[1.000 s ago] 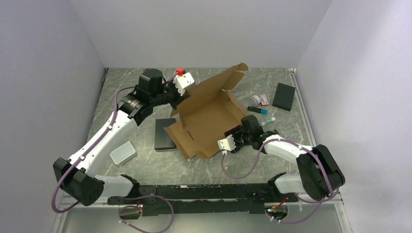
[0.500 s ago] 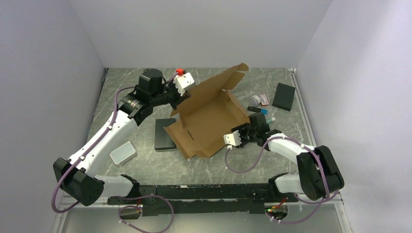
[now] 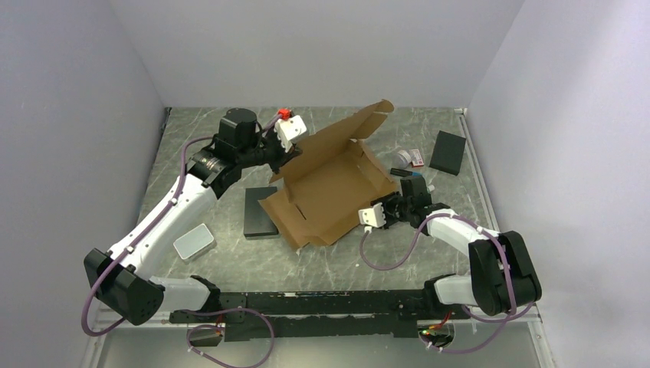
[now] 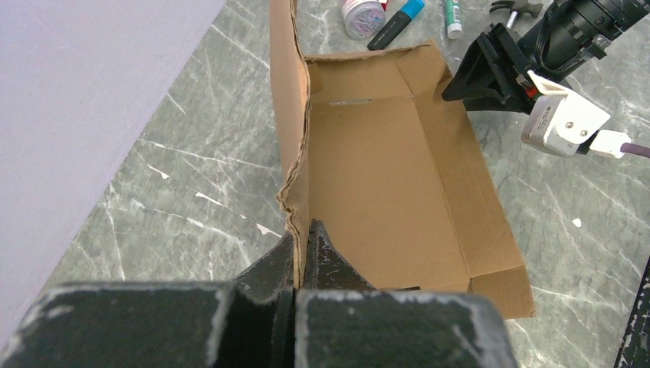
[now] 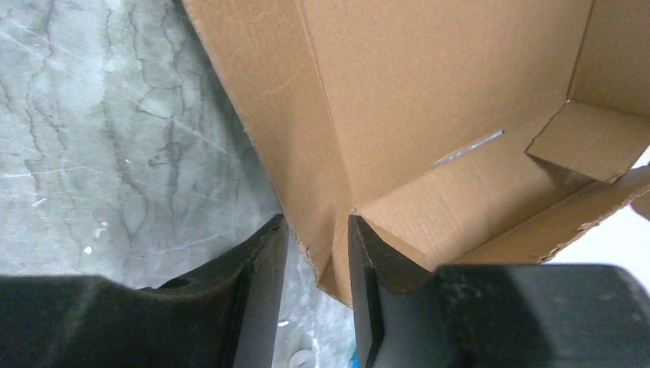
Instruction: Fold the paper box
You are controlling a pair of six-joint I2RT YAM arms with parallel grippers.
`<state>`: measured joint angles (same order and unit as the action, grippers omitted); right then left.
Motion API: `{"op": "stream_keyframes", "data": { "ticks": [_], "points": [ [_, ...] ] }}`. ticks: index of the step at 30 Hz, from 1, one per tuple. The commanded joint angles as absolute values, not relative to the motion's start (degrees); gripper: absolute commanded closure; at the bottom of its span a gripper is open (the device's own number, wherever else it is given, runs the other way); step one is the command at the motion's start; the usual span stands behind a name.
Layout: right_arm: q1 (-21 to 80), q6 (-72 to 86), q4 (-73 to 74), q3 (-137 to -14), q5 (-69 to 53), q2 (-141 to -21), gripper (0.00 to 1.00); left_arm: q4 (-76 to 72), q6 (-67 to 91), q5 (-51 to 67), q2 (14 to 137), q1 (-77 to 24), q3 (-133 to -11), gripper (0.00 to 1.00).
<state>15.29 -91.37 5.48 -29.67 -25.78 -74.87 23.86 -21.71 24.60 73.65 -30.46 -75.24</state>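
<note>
the paper box (image 3: 329,192) is lying half folded in the middle of the table (image 3: 322,264), its floor flat and its tall lid panel standing up on the far left side. the left gripper (image 4: 303,238) is clamping the near end of that upright panel, jaws tight on the cardboard. over the past second the right gripper (image 5: 316,238) has been sliding from the box's near corner along to its right wall, and its jaws have been narrowing. now they are straddling the wall's edge with cardboard between them; we cannot tell whether they are pinching it yet. the box itself has not shifted. we are judging that the right wall is about to be gripped and raised while the left side is being steadied. a black block (image 3: 260,211) is sitting just left of the box and a grey tin (image 3: 193,241) nearer the left arm.
</note>
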Motion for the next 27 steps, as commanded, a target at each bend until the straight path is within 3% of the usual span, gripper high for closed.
{"op": "stream_keyframes", "data": {
  "ticks": [1, 15, 22, 27],
  "points": [
    [15.0, -94.2, 5.6, -33.4, -30.8, -74.1, 0.64, 22.0, -22.1, 28.1, 73.8, -30.8, -77.7, 1.00],
    [20.2, -99.3, 13.5, -39.0, -27.8, -79.6, 0.67, 20.0, -18.6, 30.8, 75.8, -30.8, -80.1, 1.00],
    [20.5, -94.5, 10.1, -40.4, -26.1, -83.6, 0.66, 19.0, -17.8, 30.9, 75.6, -30.8, -78.5, 1.00],
    [19.7, -89.1, 10.3, -40.8, -29.3, -81.6, 0.55, 19.0, -18.2, 29.5, 75.6, -30.7, -77.8, 1.00]
  ]
}}
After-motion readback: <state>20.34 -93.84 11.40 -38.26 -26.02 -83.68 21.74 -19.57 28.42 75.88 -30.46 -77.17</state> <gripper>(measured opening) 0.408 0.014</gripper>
